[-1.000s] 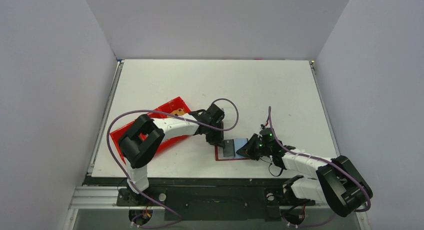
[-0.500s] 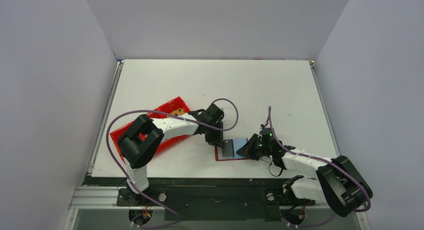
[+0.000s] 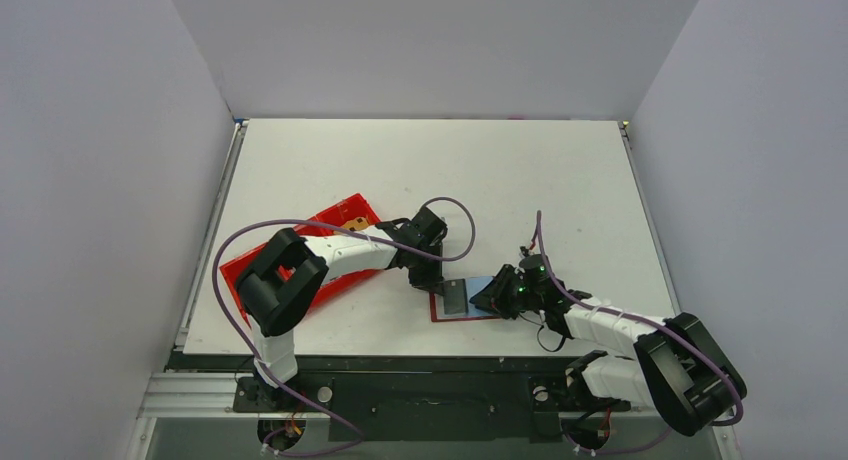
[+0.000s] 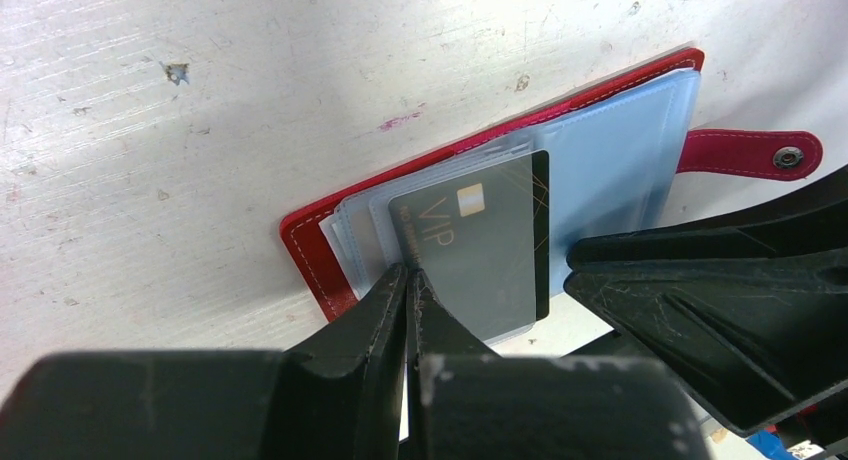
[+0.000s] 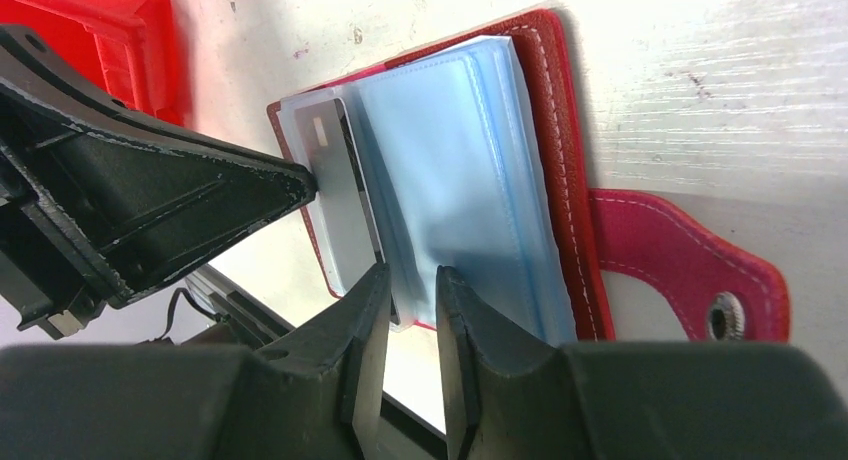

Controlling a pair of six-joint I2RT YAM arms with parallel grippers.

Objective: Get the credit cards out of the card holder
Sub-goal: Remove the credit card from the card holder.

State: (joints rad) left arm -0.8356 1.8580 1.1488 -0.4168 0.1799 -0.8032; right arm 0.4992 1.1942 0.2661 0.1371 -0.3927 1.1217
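At the left of the top view sits a red tray, with something tan showing in it, too small to name. Just right of it, near the lower middle of the frame, the left gripper has its jaws closed to a sliver on the lower left edge of a grey credit card marked VIP. That card lies at the left end of the open card holder, partly over the pale blue sleeves. Right of it, the right gripper has its jaws slightly open over the face of the sleeves, not pinning the holder. The red strap tab lies flat at the far right.

The hold on the card is thin and at one corner, so a pull could let it slip free or swing it askew and jam it in its sleeve. I cannot tell whether the jaws also catch the clear sleeve. If they do, the whole holder may drag leftward. Should the right jaws bear on the sleeve that carries the card, they would brake it. The two grippers are close, and a sideways drift could knock them together.

The surface is white and scuffed, with small specks and a faint pink smear. Plain pale walls close it in on three sides.
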